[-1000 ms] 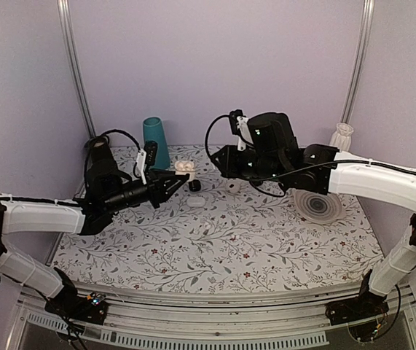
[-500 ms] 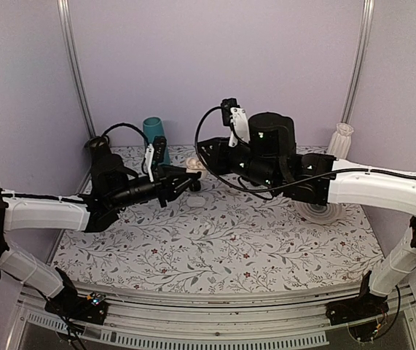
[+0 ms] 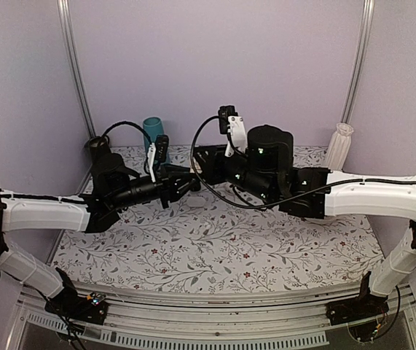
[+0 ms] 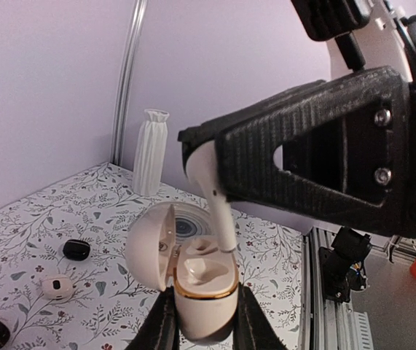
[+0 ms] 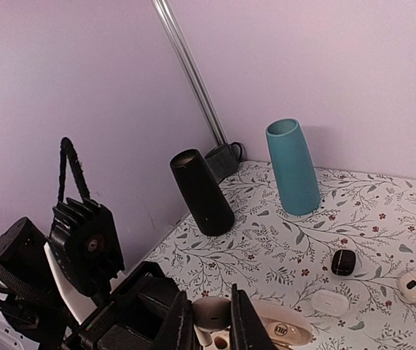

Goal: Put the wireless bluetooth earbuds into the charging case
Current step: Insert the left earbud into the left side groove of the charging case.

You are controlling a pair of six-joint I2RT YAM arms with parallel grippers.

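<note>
Over the case (image 4: 206, 295) — earbud (image 4: 221, 219) stem-down, near-upright

From above you can see only a small pale part of the charging case (image 4: 206, 299), and not the earbud, because the place where the left jaws and the right jaws meet is mostly a dark mass. In the left wrist view the bottom of the case shows just above the lower edge, and the right jaws cover part of the earbud's head. In the right wrist view the lower edge cuts both. The left arm hides the lower half of the teal vase (image 3: 151, 127).
</note>
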